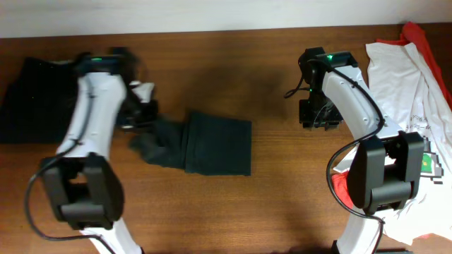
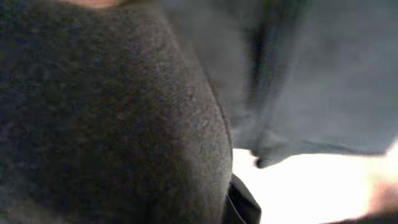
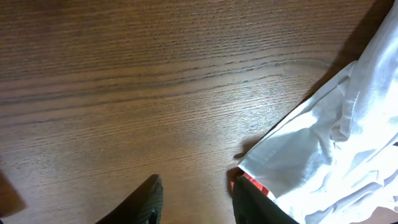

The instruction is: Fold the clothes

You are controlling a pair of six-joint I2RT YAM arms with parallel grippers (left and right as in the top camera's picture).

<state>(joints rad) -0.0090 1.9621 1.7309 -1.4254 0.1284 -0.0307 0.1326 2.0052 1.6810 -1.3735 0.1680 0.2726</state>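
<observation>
Folding dark garment (image 1: 212, 144) at tabletop (image 1: 233, 63) centre: body squared, bunched end at its 9 o'clock loose. Best play: pinch edge only, lift low, lay flat across body, no dragging. Left gripper (image 1: 143, 106) sits over that bunch, at garment's 10 o'clock; wrist view all blurred dark cloth, jaws clamped on it. Right gripper (image 3: 198, 190) fingers apart, empty, over bare wood at garment's 2 o'clock, white clothes pile (image 1: 402, 85) beside it at 3 o'clock.
</observation>
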